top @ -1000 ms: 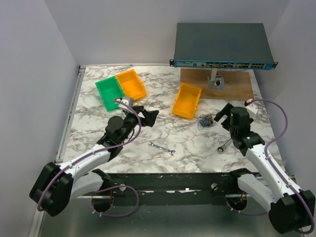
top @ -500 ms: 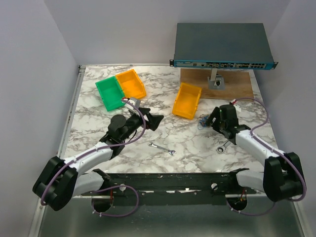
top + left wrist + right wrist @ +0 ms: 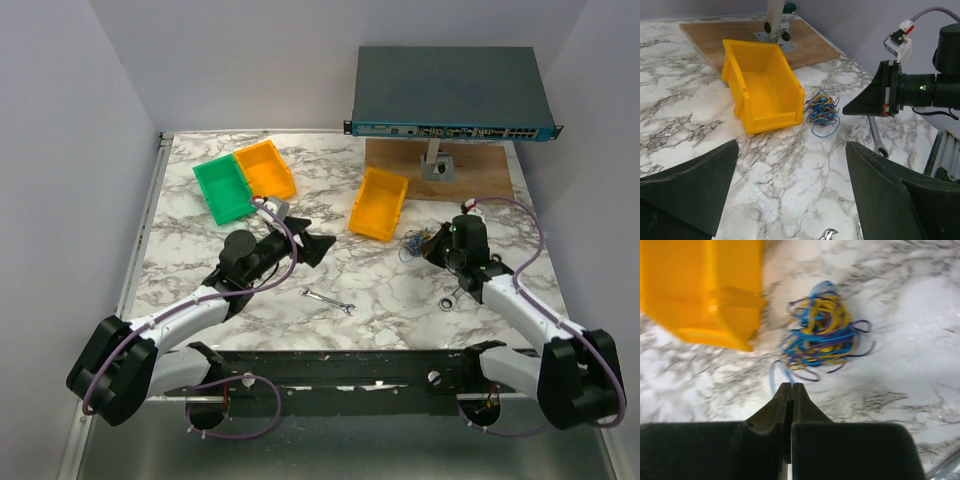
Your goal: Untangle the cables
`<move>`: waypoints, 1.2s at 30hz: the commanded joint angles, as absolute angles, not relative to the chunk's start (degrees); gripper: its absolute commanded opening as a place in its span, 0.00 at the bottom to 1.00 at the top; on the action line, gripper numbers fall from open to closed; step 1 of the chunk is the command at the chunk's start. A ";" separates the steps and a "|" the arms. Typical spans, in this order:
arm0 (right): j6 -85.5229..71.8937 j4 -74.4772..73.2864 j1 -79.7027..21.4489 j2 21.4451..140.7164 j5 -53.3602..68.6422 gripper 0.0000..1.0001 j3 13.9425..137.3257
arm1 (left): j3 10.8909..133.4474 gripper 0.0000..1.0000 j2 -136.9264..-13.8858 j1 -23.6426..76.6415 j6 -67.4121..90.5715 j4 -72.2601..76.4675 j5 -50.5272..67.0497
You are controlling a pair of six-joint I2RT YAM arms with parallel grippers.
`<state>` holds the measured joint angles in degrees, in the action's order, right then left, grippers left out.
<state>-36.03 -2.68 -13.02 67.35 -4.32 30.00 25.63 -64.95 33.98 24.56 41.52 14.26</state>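
Observation:
The cables (image 3: 413, 243) are a small knot of thin blue, yellow and purple strands on the marble, just right of an orange bin (image 3: 378, 205). My right gripper (image 3: 432, 245) is at the knot's right edge, shut. In the right wrist view its closed tips (image 3: 791, 385) meet a loose blue loop trailing from the cables (image 3: 820, 332); I cannot tell whether the strand is pinched. My left gripper (image 3: 318, 240) hovers open at mid-table, left of the bin. In its view the left gripper (image 3: 791, 150) has bare marble between its fingers, and the cables (image 3: 822, 109) lie well ahead.
A green bin (image 3: 220, 190) and a second orange bin (image 3: 265, 170) sit at the back left. One silver wrench (image 3: 328, 300) lies front centre, another (image 3: 455, 295) beside the right arm. A network switch (image 3: 450, 95) stands on a wooden board (image 3: 470, 170) at the back right.
My right gripper reached forward and left to the cables and went from open to shut. The left gripper moved slightly right toward the middle and stayed open.

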 commanded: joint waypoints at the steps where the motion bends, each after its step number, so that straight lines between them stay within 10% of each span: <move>1: -31.04 1.76 -13.32 59.17 12.01 0.01 28.26 | 27.80 0.89 -66.33 34.72 24.43 43.42 18.77; 2: -31.07 1.38 -13.48 58.31 12.98 0.01 28.55 | 27.96 0.89 -66.31 34.76 24.43 42.98 19.06; 6: -31.81 -5.16 -13.54 58.45 5.50 0.72 32.43 | 27.50 0.89 -65.75 34.80 24.52 43.77 18.37; 12: -32.88 -7.27 -13.53 66.38 -5.04 0.92 36.32 | 27.51 0.89 -66.16 34.76 23.95 43.44 17.49; 22: -30.63 -3.78 -13.51 83.19 -6.35 0.75 40.52 | 27.12 0.90 -65.40 34.80 23.47 42.54 15.32; 27: -30.31 -5.61 -13.54 83.58 -3.26 0.02 41.05 | 27.26 0.90 -65.02 34.80 23.47 42.21 15.72; 36: -27.04 -6.59 -16.49 64.63 25.95 0.01 36.41 | 26.77 0.90 -65.24 34.78 23.53 42.36 15.07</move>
